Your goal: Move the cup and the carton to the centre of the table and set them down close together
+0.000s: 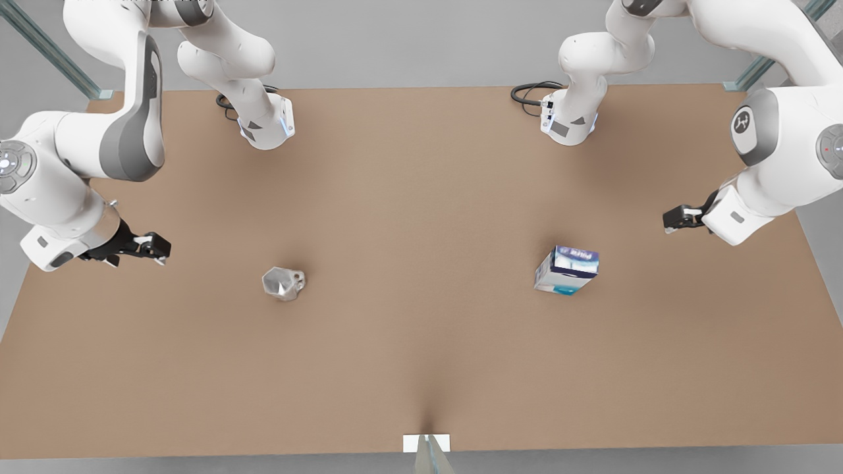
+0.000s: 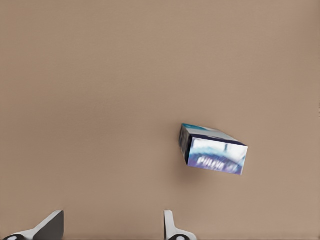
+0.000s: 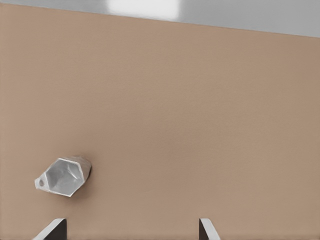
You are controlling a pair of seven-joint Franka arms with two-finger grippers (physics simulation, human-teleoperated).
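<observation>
The cup (image 1: pixel 283 283), a pale faceted mug, stands on the table (image 1: pixel 421 184) at the front view's left; the right wrist view also has the cup (image 3: pixel 64 176). My right gripper (image 1: pixel 155 249) hovers open to its left, fingertips apart (image 3: pixel 130 231) and short of the mug. The carton (image 1: pixel 566 270), white and blue with a dark lettered top, stands at the front view's right and appears as the carton (image 2: pixel 214 150) in the left wrist view. My left gripper (image 1: pixel 675 217) hangs open to its right and a little behind, holding nothing (image 2: pixel 111 230).
Both arm bases (image 1: pixel 267 125) (image 1: pixel 570 122) stand at the table's back edge with black cables beside them. A small white marker (image 1: pixel 426 442) sits at the middle of the front edge. Bare tabletop lies between the cup and the carton.
</observation>
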